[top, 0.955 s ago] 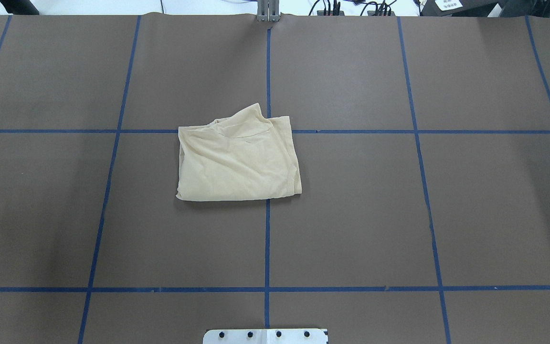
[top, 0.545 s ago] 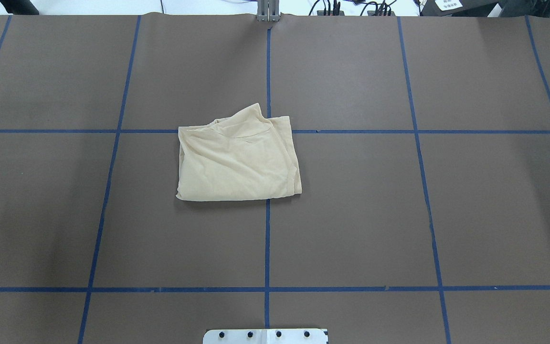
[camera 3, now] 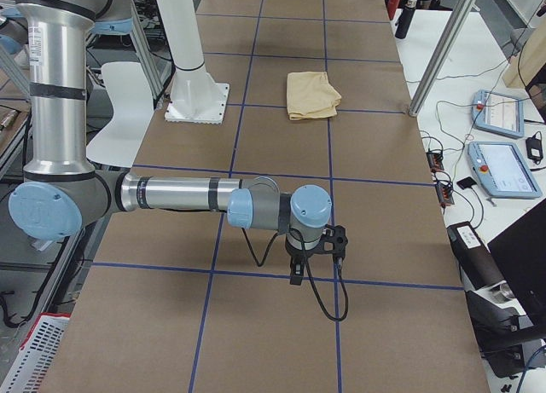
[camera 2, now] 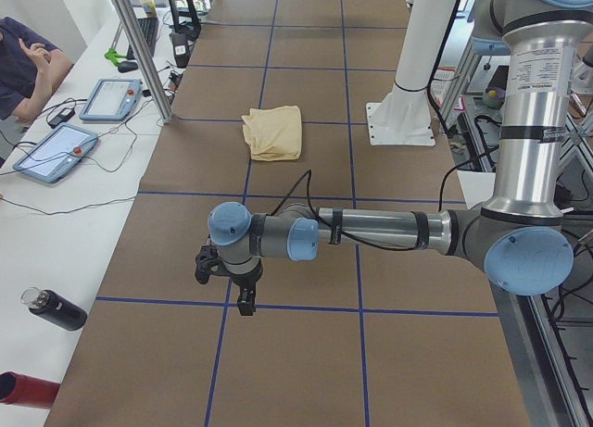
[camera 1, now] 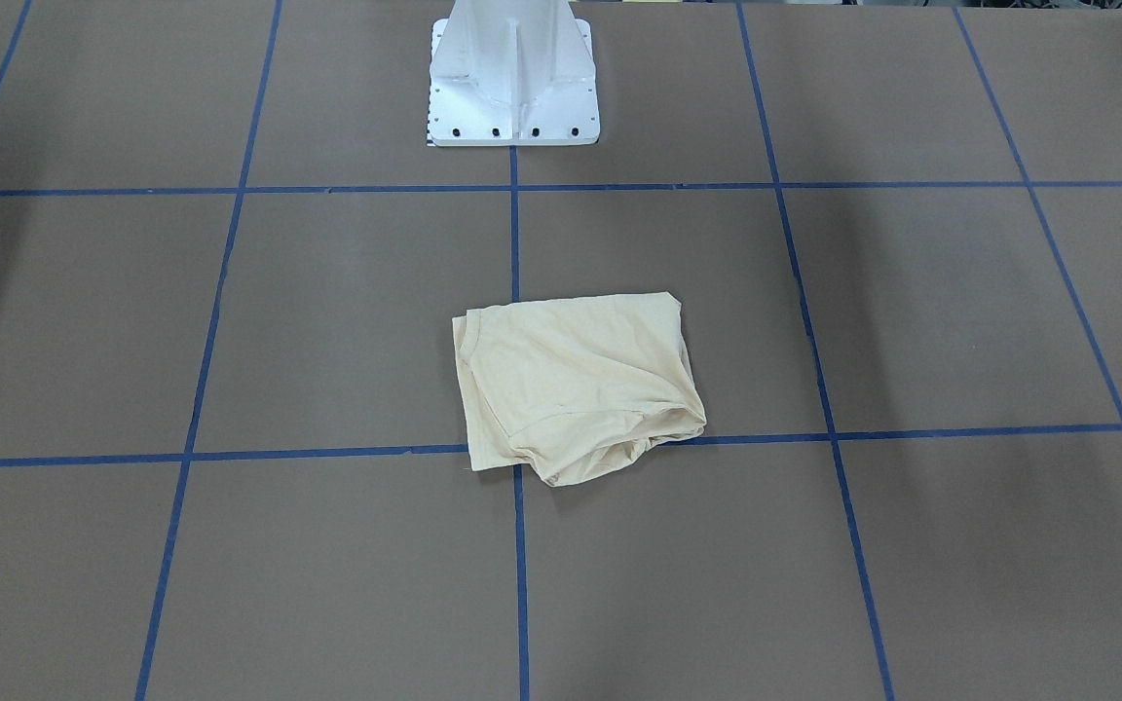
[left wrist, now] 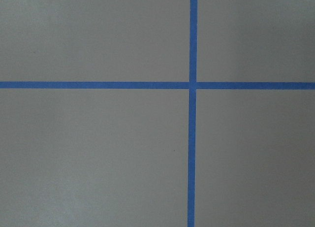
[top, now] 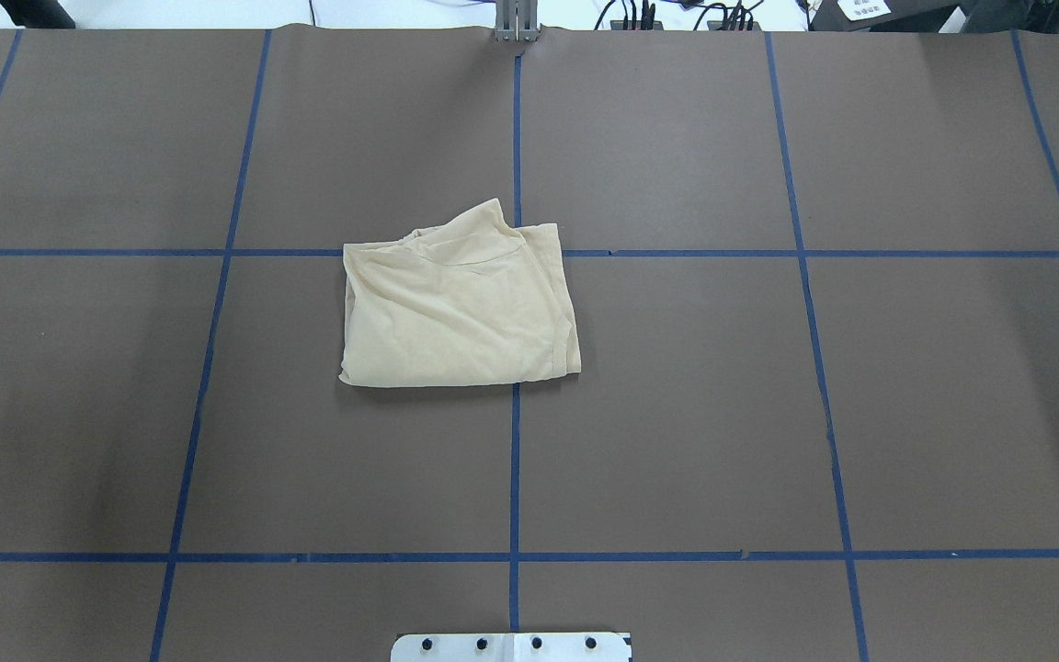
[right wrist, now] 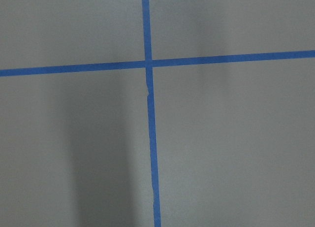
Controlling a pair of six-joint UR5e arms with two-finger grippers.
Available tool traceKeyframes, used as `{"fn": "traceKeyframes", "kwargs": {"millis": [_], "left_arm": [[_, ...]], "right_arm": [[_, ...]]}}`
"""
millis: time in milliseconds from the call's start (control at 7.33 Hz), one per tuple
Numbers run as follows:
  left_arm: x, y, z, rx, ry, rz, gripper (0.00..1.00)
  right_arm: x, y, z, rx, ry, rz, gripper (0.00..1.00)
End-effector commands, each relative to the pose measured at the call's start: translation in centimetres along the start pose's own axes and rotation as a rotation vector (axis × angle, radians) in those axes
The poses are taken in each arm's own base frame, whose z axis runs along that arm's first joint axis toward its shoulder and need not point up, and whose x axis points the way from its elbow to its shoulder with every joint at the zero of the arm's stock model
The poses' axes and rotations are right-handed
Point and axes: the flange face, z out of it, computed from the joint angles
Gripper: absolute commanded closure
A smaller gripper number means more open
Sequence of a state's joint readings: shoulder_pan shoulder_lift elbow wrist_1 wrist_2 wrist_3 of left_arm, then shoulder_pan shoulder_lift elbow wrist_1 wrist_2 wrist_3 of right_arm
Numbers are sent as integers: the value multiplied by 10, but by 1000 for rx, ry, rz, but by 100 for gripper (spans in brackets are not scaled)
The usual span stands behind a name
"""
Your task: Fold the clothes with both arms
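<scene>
The shirt lies folded into a roughly square, pale cream-yellow packet near the middle of the worktop. It sits a little towards the robot's left and covers the crossing of the centre line and the farther cross line of blue tape. The cloth is thin and soft, with shallow diagonal creases. A stitched hem runs down its right edge, and a rounded flap pokes out along the far edge. In the front-facing view that flap edge looks bunched and loose, while the edge nearer the base is straighter.

The worktop is covered in matte brown paper divided into large squares by the tape. The white metal base plate, with its row of dark bolts, stands at the robot's side of the worktop.

Both arms are well apart from the shirt, out towards the two ends of the worktop. The left arm, a smooth silver tube with light blue joint caps, reaches out level above the paper. Its black left pincer points down over a tape line. The right arm does the same at the other end, with the right pincer hanging above the paper and a black cable looping under it. I cannot tell whether either pincer is open or closed. Each wrist camera sees only brown paper and a tape crossing.
</scene>
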State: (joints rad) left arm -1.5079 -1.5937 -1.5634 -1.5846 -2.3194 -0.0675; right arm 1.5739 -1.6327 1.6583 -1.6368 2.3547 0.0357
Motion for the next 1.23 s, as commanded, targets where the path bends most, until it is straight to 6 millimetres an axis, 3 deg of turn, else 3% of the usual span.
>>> {"fn": "traceKeyframes", "kwargs": {"millis": [0,1091], "left_arm": [[0,0,1,-1,1,-1,0],[3,-1,-2,2,14,3,0]], "right_arm": [[1,1,1,-3,0,4,0],[2,1,1,-3,2,3,0]]}}
